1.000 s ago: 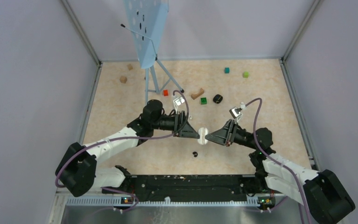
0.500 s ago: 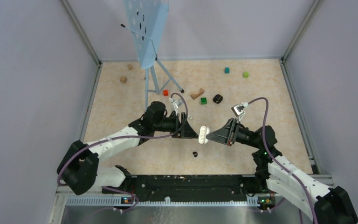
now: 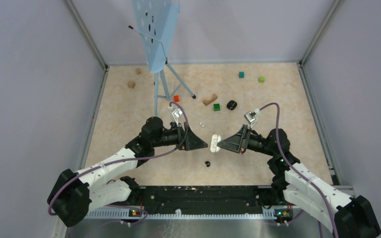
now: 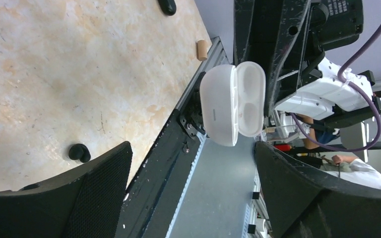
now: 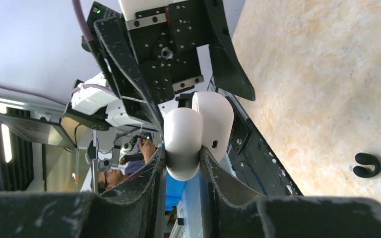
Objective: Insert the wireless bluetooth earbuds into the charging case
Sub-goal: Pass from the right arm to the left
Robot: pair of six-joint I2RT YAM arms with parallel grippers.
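Top view alone showed the layout. The blue perforated stand [image 3: 156, 34] stood at the back left of the beige marbled table [image 3: 119, 114]. Both arms met mid-table, tips facing each other.

The left gripper [image 3: 203, 144] had its fingers spread apart and held nothing. The right gripper [image 3: 220, 144] was clamped on the white charging case [image 3: 215, 140], which was off the table surface and just short of the left tips.

Left wrist view added what the top view couldn't: the charging case [image 4: 228, 104] was hinged open. It was glossy smooth plastic in a rounded pebble shape. One half showed two oval hollows, both empty. The other half was turned away, so I couldn't tell its contents. The left gripper [image 4: 193, 148] showed wide, black, textured fingers [image 4: 79, 198], with the case framed in the gap beyond them and not touched.

Right wrist view showed the grip itself: right gripper [image 5: 182, 158] pads pressed on either side of one half of the charging case [image 5: 183, 134]. A small port was visible on the other half.

Loose blocks sat toward the rear: wooden arch [image 3: 210, 99], green cube [image 3: 217, 106], red cube [image 3: 176, 98].

Earbuds were all outside the case. The white earbuds [image 3: 202, 124] lay as a tiny pair on the table behind the grippers. One glossy black earbud [image 3: 208, 163] lay on the table near the front rail, also visible from the left wrist [image 4: 79, 152] and right wrist [image 5: 367, 165].
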